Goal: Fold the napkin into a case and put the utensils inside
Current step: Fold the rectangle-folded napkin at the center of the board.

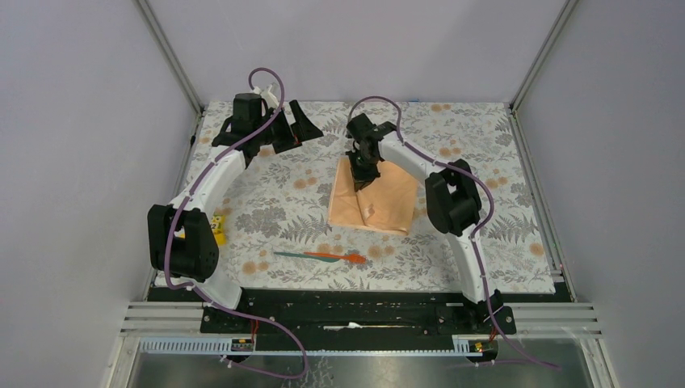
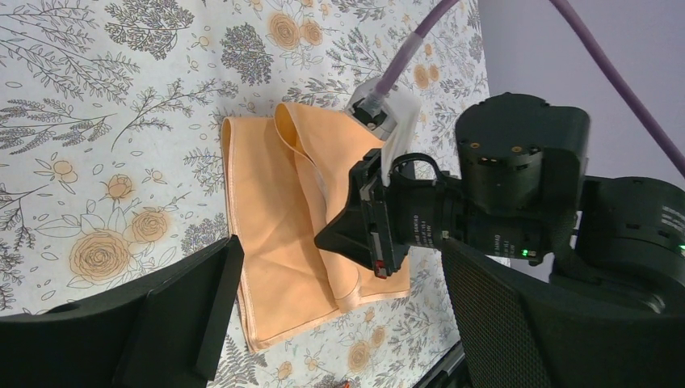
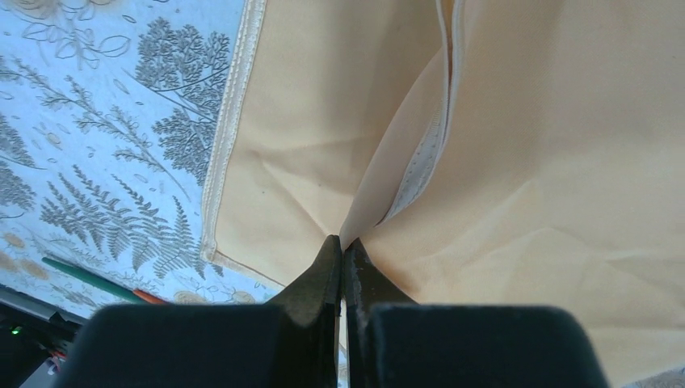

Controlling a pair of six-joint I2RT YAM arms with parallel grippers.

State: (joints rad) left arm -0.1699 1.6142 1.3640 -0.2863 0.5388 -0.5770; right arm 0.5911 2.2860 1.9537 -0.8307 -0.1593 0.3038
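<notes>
Floral tablecloth [image 1: 275, 202] carries the partly folded napkin [image 1: 392, 206] right of center, with the right gripper [image 3: 343, 250] pinching a raised fold on it. Utensils [image 1: 319, 256] lie together nearer the front, apart from it. Left gripper [image 1: 295, 129] is spread wide and empty at far left.

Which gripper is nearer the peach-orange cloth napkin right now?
Right. The right gripper is shut on a fold of the peach-orange cloth napkin. The left gripper hangs open over the grey floral tablecloth, beyond the napkin's far-left corner, not touching it.

Tablecloth [image 1: 275, 202]: napkin [image 1: 392, 202], utensils [image 1: 319, 256], apparently yellow block [image 1: 218, 229]
</notes>
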